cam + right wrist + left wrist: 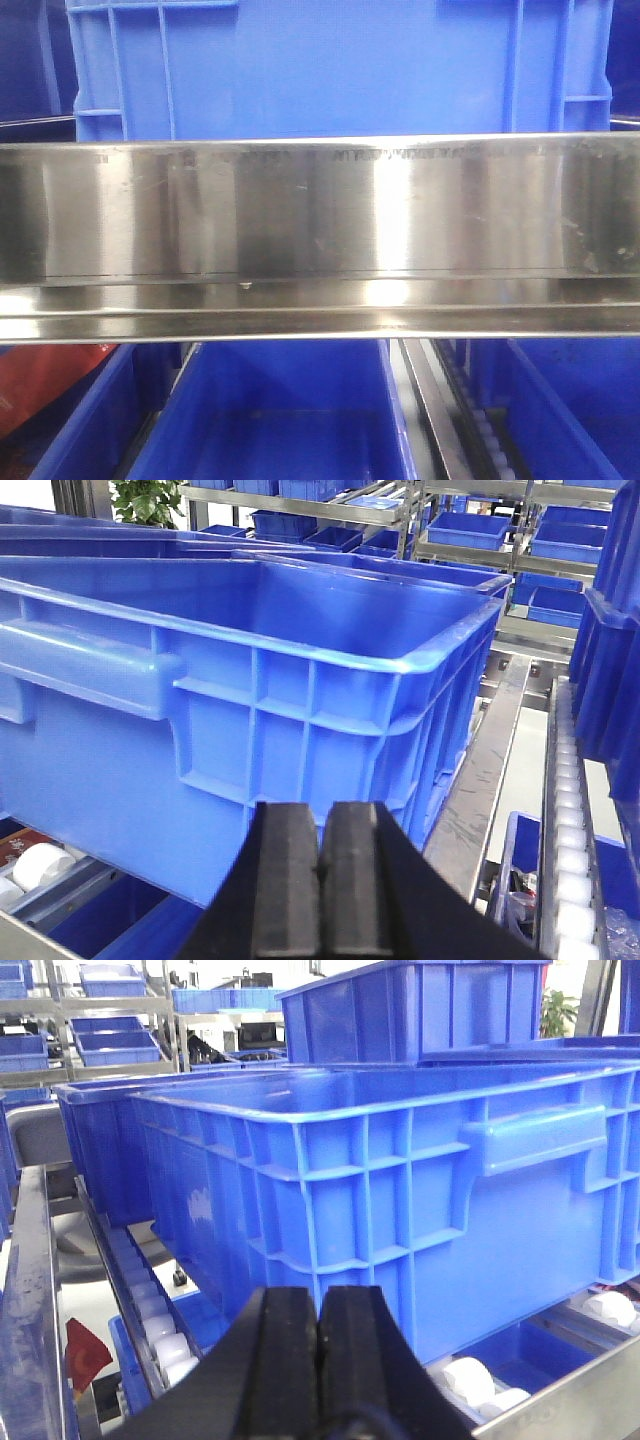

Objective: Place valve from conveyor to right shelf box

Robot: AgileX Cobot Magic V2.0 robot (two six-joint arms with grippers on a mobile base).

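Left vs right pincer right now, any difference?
Barely any. The left pincer faces the blue crate with its handle to the right; the right pincer faces a blue crate with its handle to the left. White rollers show right of the left pincer, left of the right. Both are shut and hold nothing.

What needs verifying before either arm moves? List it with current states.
1. Left gripper empty: ok, black fingers pressed together, nothing between.
2. Right gripper empty: ok, also shut on nothing.
3. Small silver valve located: not ok, in no view.
4. Dark grey conveyor belt in sight: not ok, not visible.
5. Shiny stainless-steel shelf rail ahead: ok, fills the front view.
6. Large blue plastic crate open-topped: ok; its contents cannot tell.
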